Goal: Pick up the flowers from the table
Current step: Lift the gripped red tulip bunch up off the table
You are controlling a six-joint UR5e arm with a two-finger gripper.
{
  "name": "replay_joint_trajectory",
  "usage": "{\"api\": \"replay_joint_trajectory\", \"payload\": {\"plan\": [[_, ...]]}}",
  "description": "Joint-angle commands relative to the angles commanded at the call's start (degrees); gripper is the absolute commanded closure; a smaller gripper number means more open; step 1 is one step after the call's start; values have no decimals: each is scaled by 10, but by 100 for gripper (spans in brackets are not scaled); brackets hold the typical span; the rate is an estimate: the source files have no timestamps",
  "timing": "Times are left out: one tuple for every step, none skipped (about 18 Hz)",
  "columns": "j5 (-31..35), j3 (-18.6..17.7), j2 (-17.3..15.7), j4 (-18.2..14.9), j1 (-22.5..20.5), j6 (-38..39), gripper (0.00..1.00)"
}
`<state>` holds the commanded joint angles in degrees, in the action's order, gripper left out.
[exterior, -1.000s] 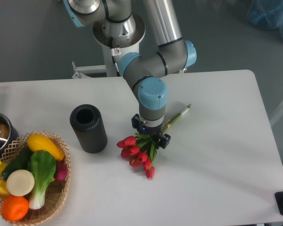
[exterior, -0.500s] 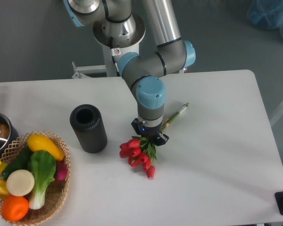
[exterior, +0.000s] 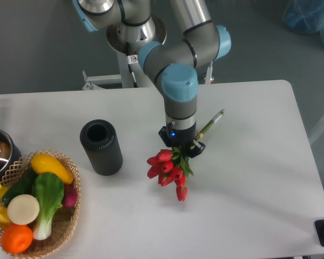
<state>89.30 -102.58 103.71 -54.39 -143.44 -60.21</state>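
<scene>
Overhead view of the grey-and-blue robot arm (exterior: pixel 179 86) with its black two-finger gripper (exterior: pixel 182 147) pointing down, jaws clenched on the green stems of the small bunch of red tulips (exterior: pixel 169 170). The red heads hang below and to the left of the jaws, while the tied stem ends project up and to the right; whether the bunch touches the large white tabletop (exterior: pixel 248 162) cannot be told. To the left stands an upright black open-topped cylinder (exterior: pixel 101 147). At far left, a woven wicker basket (exterior: pixel 71 216) holds assorted vegetables, beside a dark pot (exterior: pixel 0 154).
</scene>
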Motion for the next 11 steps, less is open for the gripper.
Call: {"api": "replay_joint_trajectory", "payload": {"plan": [[-3, 18, -5, -25, 0, -2, 100], [-2, 30, -7, -40, -1, -2, 100], [-3, 39, -10, -52, 0, -3, 100], [-3, 46, -11, -62, 0, -3, 100], [-4, 53, -13, -71, 0, -4, 100], [-4, 62, -15, -79, -1, -5, 100], [-4, 71, -17, -90, -1, -5, 100], [-3, 81, -18, -105, 0, -5, 100], [-3, 91, -18, -120, 0, -6, 100], [-3, 102, -18, -133, 0, -6, 100], [-2, 112, -18, -144, -1, -6, 100]]}}
